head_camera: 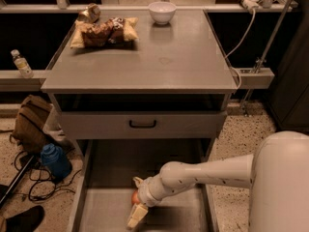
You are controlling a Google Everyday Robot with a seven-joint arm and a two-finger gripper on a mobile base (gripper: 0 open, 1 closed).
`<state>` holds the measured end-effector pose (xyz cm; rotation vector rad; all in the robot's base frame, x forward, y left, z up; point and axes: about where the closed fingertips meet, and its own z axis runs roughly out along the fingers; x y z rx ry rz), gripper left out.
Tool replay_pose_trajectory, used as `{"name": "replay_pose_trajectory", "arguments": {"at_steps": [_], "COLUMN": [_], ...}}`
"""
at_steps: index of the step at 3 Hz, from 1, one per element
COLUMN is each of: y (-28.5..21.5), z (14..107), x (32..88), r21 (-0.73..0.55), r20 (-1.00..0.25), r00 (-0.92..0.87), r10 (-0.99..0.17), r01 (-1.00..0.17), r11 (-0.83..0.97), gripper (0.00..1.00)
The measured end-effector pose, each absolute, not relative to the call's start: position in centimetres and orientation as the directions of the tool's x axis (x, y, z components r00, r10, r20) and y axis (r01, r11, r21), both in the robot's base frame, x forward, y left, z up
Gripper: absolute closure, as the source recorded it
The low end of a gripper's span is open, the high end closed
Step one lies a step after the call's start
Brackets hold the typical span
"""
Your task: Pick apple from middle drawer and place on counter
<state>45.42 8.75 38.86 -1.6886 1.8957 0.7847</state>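
Observation:
The middle drawer point(111, 211) is pulled out at the bottom of the view, wide and grey with a flat floor. The apple point(135, 196) is a small red-orange patch on the drawer floor, mostly hidden behind the gripper. My gripper point(135, 203) reaches in from the right, low inside the drawer and right at the apple. Its white arm point(212, 175) crosses the drawer's right wall. The counter point(159, 62) is the flat grey cabinet top above, with a faint ring mark.
A white bowl point(161, 11) and a bag of snacks point(104, 32) sit at the counter's back. A shut drawer front with a black handle point(143, 124) hangs above the open drawer. A bottle point(21, 64), bags and cables lie on the left.

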Motion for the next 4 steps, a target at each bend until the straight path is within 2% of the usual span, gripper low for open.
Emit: {"name": "replay_pose_trajectory", "arguments": {"at_steps": [4], "y": [7.5], "z": [37.2], "x": [45.4], "r21": [0.137], "r20": [-0.675], "r00": [-0.17], "r10": [-0.718], "r01": [-0.985], "r11": [0.105], "gripper": [0.0]}}
